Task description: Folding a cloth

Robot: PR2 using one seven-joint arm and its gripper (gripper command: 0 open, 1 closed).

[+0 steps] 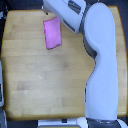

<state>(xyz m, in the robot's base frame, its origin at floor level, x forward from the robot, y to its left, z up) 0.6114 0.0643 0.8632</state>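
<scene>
The pink-magenta cloth (52,35) lies flat on the wooden tabletop (45,80), toward the far part at the exterior view's left of centre. It forms an upright rectangle, taller than wide. My white arm (102,65) rises from the bottom right and bends across the top of the view. Its gripper (54,19) sits beyond the cloth's top edge, nearer its upper left corner. The fingers are blurred and partly hidden by the wrist, so I cannot tell whether they are open or shut.
A grey object (1,87) stands at the table's left edge. White base parts (60,122) show below the table's near edge. The arm covers the table's right side.
</scene>
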